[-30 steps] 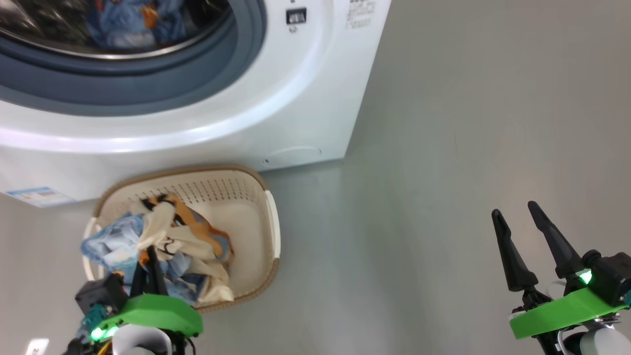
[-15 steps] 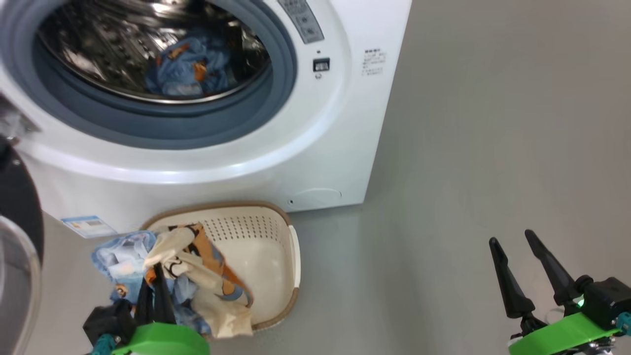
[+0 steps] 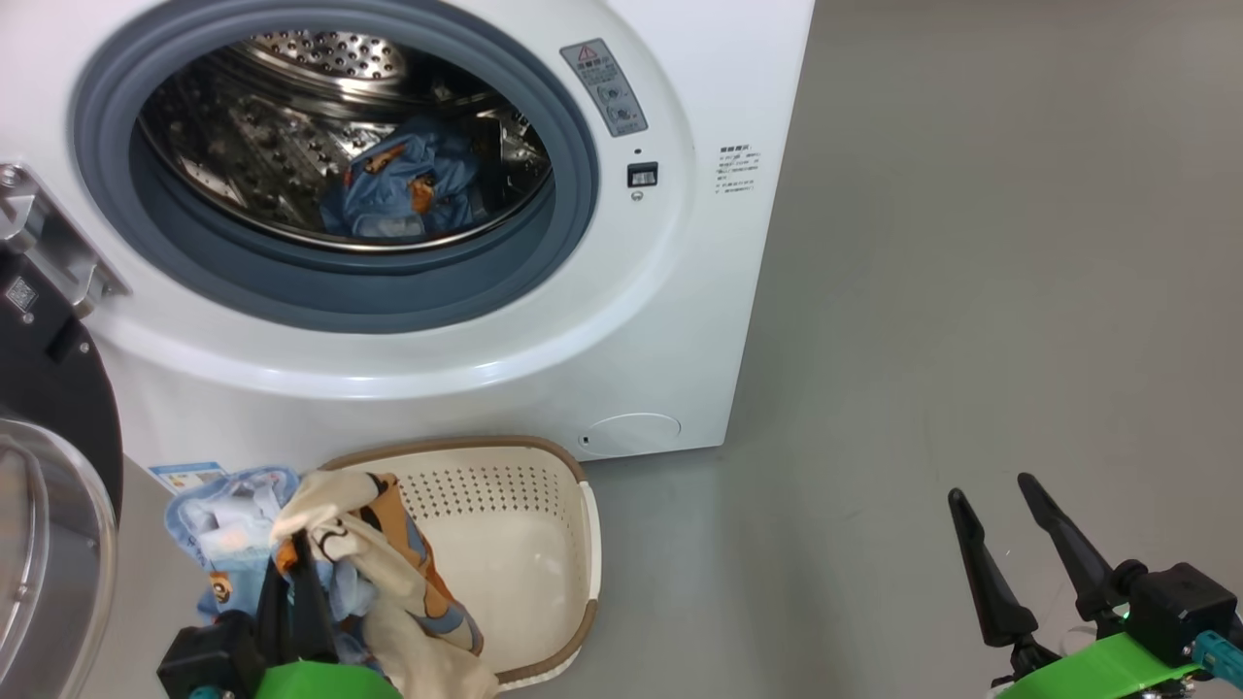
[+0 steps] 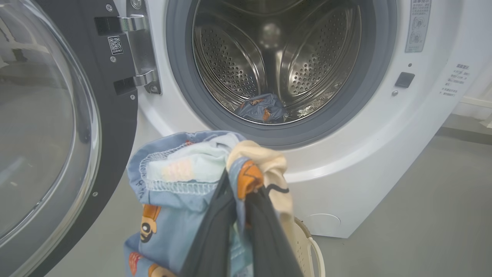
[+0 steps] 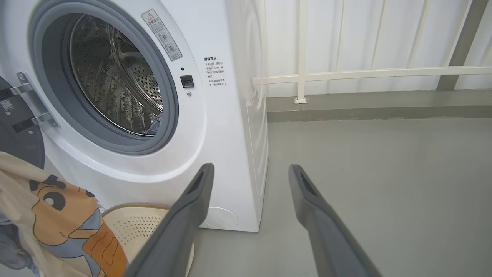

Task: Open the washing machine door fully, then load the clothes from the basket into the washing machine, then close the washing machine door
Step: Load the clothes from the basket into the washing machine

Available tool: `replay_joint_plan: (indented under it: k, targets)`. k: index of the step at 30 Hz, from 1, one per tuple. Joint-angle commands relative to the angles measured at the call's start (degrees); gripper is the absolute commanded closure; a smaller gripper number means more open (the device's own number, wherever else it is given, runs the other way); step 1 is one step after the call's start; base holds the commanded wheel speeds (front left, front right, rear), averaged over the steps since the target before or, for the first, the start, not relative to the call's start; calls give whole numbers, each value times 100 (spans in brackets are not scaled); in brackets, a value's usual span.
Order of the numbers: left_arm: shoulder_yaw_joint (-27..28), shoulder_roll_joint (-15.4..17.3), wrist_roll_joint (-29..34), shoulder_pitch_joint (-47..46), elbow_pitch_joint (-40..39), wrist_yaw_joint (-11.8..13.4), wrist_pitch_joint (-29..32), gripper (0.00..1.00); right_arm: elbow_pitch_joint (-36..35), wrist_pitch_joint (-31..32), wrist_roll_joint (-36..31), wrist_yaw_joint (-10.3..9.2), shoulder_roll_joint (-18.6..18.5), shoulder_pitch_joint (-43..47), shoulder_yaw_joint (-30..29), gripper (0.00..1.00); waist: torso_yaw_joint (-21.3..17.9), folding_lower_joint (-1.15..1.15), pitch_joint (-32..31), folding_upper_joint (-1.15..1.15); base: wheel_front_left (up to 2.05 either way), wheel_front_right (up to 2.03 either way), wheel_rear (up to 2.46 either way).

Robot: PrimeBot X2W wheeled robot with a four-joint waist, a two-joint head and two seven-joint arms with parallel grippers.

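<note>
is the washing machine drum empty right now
No, a blue garment with orange prints lies at the bottom of the steel drum.

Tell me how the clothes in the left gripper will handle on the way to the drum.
Floppy: the clothes fold and hang around the shut left gripper. Probably light, since a fingertip pinch holds the bundle. Trailing ends may snag the basket rim or the washing machine gasket.

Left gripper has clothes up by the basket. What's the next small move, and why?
Probably carry the left gripper forward and up to the drum mouth: it is shut on the clothes above the basket, and the door stands wide open.
</note>
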Motion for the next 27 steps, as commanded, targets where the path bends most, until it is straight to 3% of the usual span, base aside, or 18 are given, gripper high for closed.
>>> replay_joint_plan:
  k: [1,21,27]
  targets:
    - [216,74,90,-38,-207,-18,-37,100,-117,-27,-75,9,-54,31,153,0,-17,0,-25,0,0,0,0]
    - [134,74,224,-483,-243,-92,-37,100,-196,-27,-26,9,-90,-92,202,0,-102,0,328,0,0,0,0]
    - [225,74,421,-879,-135,-261,-37,100,-188,-27,-5,9,-79,-112,194,0,-122,0,414,0,0,0,0]
